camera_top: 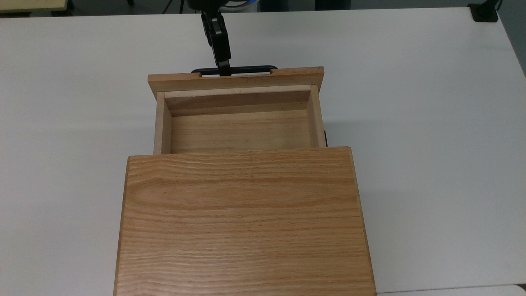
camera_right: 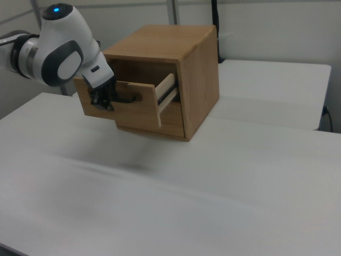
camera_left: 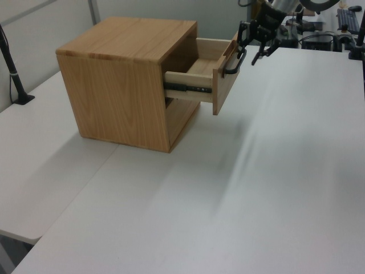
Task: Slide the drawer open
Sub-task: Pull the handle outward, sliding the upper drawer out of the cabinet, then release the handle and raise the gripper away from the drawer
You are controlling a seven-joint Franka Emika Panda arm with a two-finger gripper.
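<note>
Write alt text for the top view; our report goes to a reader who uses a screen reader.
A wooden drawer stands pulled well out of an oak cabinet on a white table, its inside empty. A black robot gripper meets the drawer's black bar handle at the front panel.

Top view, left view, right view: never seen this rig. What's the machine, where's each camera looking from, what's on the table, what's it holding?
It is a single robot arm whose two-finger gripper is opening at the black bar handle of a drawer. The top view looks straight down. The left view and the right view look from opposite sides of the table. On the table stands one oak cabinet. Its drawer is pulled well out on side rails and looks empty inside. Nothing is held.
</note>
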